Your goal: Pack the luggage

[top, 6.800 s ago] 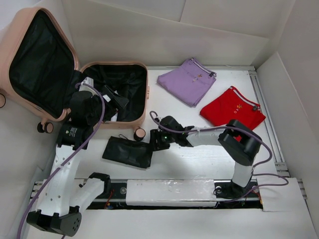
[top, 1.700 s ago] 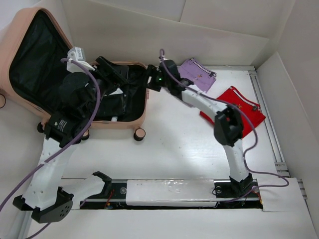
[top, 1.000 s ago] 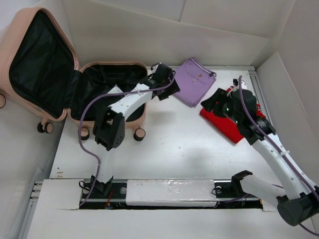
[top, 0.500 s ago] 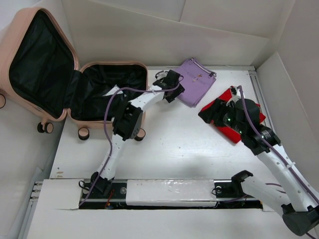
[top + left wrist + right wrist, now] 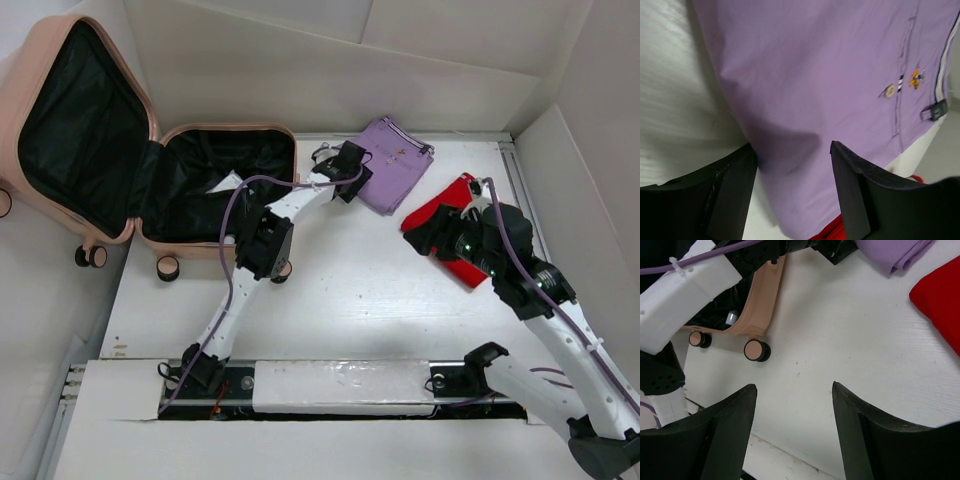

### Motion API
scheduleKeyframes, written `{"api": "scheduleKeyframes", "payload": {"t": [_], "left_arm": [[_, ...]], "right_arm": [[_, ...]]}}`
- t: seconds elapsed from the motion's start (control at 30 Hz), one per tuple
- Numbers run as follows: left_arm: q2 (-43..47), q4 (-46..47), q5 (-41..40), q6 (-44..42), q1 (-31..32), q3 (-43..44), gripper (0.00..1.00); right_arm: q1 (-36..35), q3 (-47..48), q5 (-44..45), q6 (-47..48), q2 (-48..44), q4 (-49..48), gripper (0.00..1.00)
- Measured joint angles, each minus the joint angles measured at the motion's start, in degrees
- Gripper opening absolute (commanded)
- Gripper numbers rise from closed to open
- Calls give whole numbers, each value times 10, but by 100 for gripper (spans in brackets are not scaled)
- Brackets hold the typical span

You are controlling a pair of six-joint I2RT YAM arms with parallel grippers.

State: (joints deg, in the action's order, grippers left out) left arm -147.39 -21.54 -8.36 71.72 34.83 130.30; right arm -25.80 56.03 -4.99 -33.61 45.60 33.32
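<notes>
One luggage (image 5: 100, 150) is seen at the far left of the table (image 5: 380, 300), lying open: its lid is propped against the left wall and its black-lined base rests flat on the table. Four casters (image 5: 167, 267) are counted along its near edge, the rightmost partly hidden behind the left arm (image 5: 265, 245). A small white item (image 5: 226, 184) is visible inside the base, but it cannot be identified.

The left pincer (image 5: 792, 150) is held at the near-left corner of the purple garment (image 5: 395, 160), its two fingers spread apart with purple cloth showing between them. Whether the cloth is touched cannot be told.

Two folded garments are counted, one purple and one red. The purple one lies just right of the luggage base. The red garment (image 5: 445, 205) lies near it to the right, apart from it and partly covered by the right arm.

The right pincer (image 5: 792, 390) is held with its fingers wide apart and nothing between them, above bare table beside the red garment's left edge.
</notes>
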Motion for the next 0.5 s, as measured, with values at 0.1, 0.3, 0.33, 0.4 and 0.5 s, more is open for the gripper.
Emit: {"api": "scheduleKeyframes", "payload": {"t": [0.1,0.3,0.33,0.4,0.5], "left_arm": [[-20,2,-5,16,0,31,55],[-30,6,-15,37,-2,37,18],[-34,5,-16,37,-2,37,6],[-40,15,-14,41,-4,37,0],[-40,20,-10,31,-6,37,0]], "right_arm": [[6,13,0,7,-8,11,68],[13,31,0,14,-28,26,68],[14,31,0,15,-31,29,68],[14,33,0,15,-39,37,68],[14,42,0,17,-46,51,68]]}}
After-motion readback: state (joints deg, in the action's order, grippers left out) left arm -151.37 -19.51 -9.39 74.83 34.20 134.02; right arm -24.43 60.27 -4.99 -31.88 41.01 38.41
